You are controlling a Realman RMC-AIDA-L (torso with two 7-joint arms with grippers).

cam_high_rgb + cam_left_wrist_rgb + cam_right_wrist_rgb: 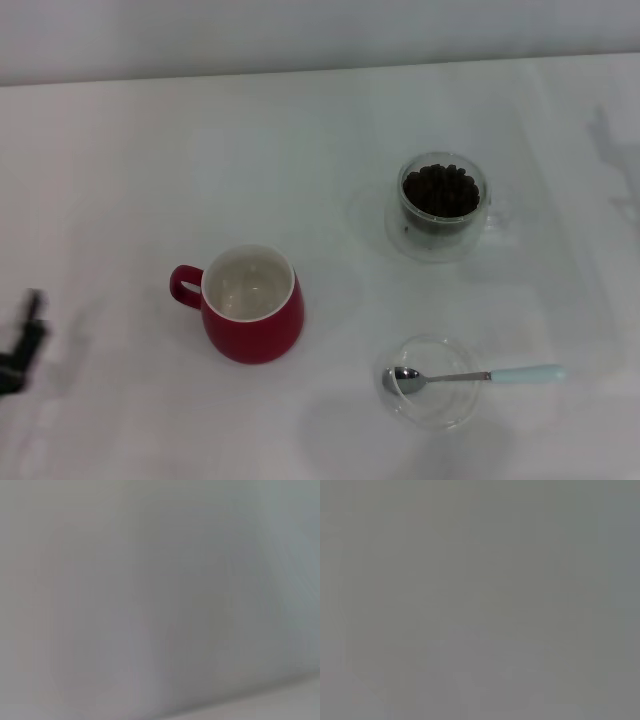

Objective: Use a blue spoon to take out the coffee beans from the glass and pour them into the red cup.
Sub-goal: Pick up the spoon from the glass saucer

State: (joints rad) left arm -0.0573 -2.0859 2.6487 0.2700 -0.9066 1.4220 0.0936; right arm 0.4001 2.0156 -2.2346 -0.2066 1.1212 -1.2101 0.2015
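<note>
The red cup [252,304] stands upright left of centre, white inside, handle to the left, with nothing in it. The glass [441,201] stands at the back right, filled with coffee beans [440,190]. The blue spoon [470,376] lies across a shallow clear glass dish [432,382] at the front right, bowl in the dish, pale blue handle pointing right. My left gripper [22,340] shows as a dark shape at the far left edge, well away from the cup. My right gripper is out of view. Both wrist views show only a plain grey surface.
The white table [130,170] runs to a pale wall at the back. Faint shadows lie at the far right edge.
</note>
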